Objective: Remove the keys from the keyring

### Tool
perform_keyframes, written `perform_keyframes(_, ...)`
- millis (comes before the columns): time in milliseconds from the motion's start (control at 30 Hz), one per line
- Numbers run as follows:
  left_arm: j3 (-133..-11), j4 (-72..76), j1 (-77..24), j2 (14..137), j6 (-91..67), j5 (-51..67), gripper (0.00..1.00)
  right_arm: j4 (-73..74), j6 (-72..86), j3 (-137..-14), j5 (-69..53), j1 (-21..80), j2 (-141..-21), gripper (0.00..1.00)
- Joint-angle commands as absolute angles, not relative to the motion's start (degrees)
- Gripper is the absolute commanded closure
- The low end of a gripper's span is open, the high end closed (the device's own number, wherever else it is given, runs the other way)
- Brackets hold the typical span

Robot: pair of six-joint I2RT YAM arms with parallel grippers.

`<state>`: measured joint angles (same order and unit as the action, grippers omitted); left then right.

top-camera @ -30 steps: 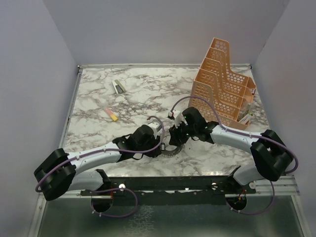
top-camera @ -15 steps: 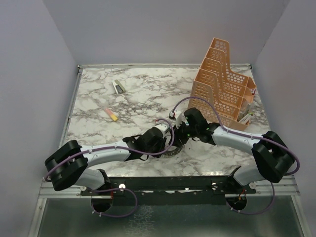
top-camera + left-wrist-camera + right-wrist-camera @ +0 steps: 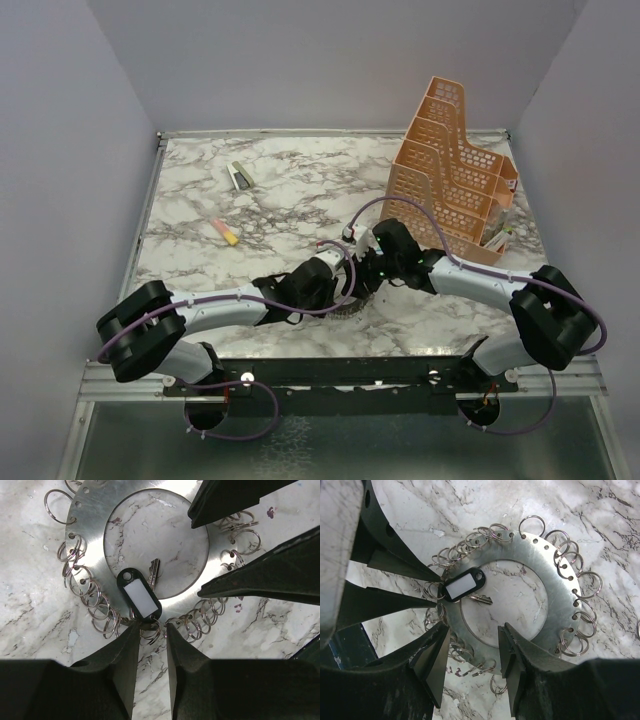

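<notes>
The keyring (image 3: 95, 515) is a flat grey metal disc with a round hole, rimmed with many small silvery split rings. It lies flat on the marble, also in the right wrist view (image 3: 555, 575) and mostly hidden under the grippers in the top view (image 3: 351, 308). A black tag with a white label (image 3: 139, 594) and one small key (image 3: 154, 573) hang from a split ring at its rim. My left gripper (image 3: 151, 631) is narrowly open with that split ring between its tips. My right gripper (image 3: 474, 636) is open, straddling the disc's band opposite.
An orange file rack (image 3: 450, 170) stands at the back right, close behind the right arm. A yellow-pink marker (image 3: 225, 232) and a small grey-green object (image 3: 238, 176) lie at the back left. A loose split ring (image 3: 497, 685) lies beside the disc.
The left arm has swung right and forward until its gripper meets the keyring. The right gripper has shifted slightly over the ring. The ring has stayed on the table.
</notes>
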<state>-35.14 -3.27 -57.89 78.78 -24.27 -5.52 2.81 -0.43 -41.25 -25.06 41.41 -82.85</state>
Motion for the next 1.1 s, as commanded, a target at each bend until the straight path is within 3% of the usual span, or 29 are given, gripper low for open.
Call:
perform_keyframes(0,-34.77,-1.48,-58.62,79.66,-22.81,-6.06,0.71,1.68,-0.15,-40.7,-26.74,41.57,-82.81,0.49)
perform_keyframes(367,-36.23,-5.48,-59.56,79.83,-21.47,-7.37,0.77,1.49,-0.18,-40.75,-27.24,41.58,-83.1,0.49)
perform_keyframes(900,-37.68,-7.77,-60.6,81.56,-19.95,-9.26,0.74,0.97,-0.18,-40.66,-28.45,41.57,-83.49,0.49)
perform_keyframes(1067,-37.75,-7.94,-60.64,81.29,-19.82,-9.42,0.82,0.85,-0.18,-40.68,-28.92,41.57,-83.5,0.49)
